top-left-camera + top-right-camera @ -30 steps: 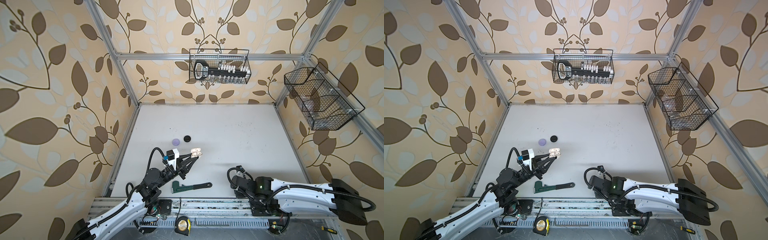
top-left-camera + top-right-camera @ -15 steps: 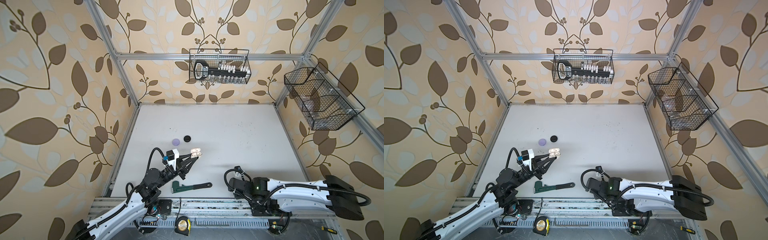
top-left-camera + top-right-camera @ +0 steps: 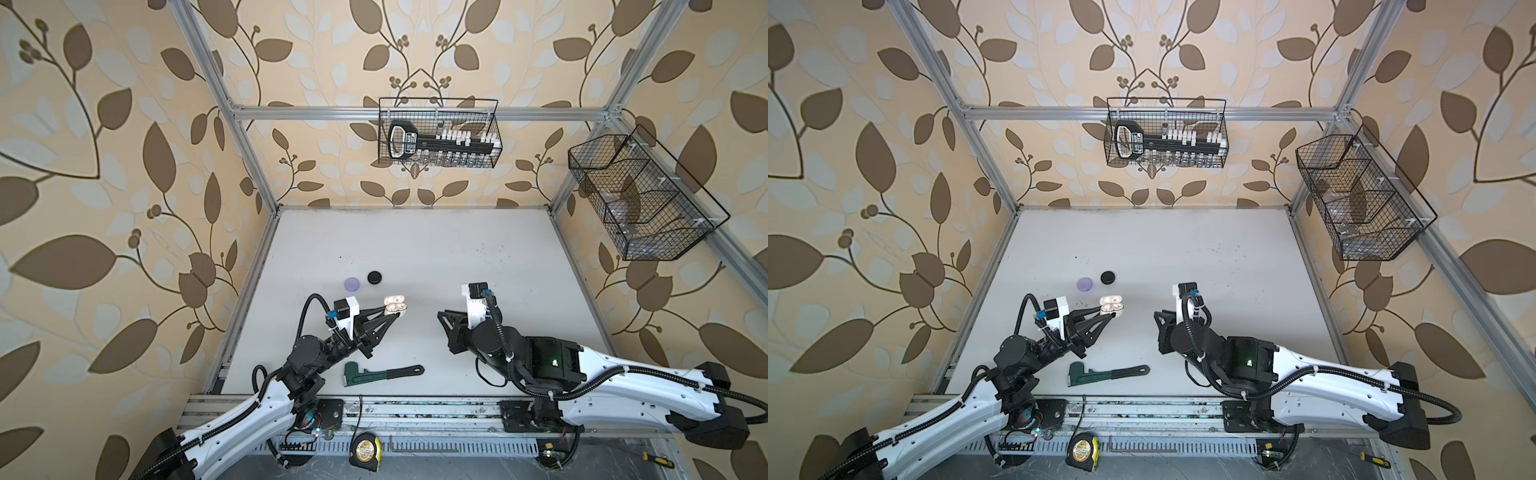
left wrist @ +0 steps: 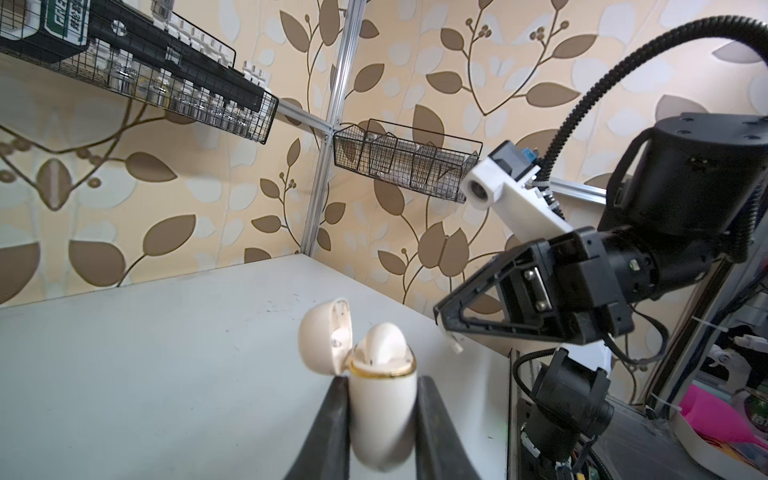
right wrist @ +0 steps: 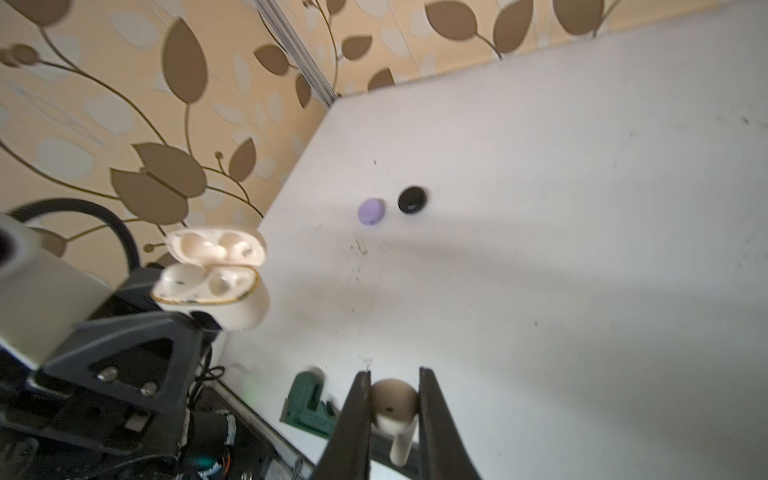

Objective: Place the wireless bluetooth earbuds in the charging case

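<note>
Currently the left gripper clamps the open white case, raised off the table, with a seated earbud apparently inside. The right gripper pinches a white earbud, well apart from the case; insertion outstanding.

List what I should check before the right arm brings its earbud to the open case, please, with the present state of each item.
1. The left claw clamps the white case: ok.
2. The lid is open: ok.
3. The right claw grips the white earbud: ok.
4. Earbud above the case: not ok, the claws stand well apart.
5. Free slot in the case: ok, one is empty.
</note>
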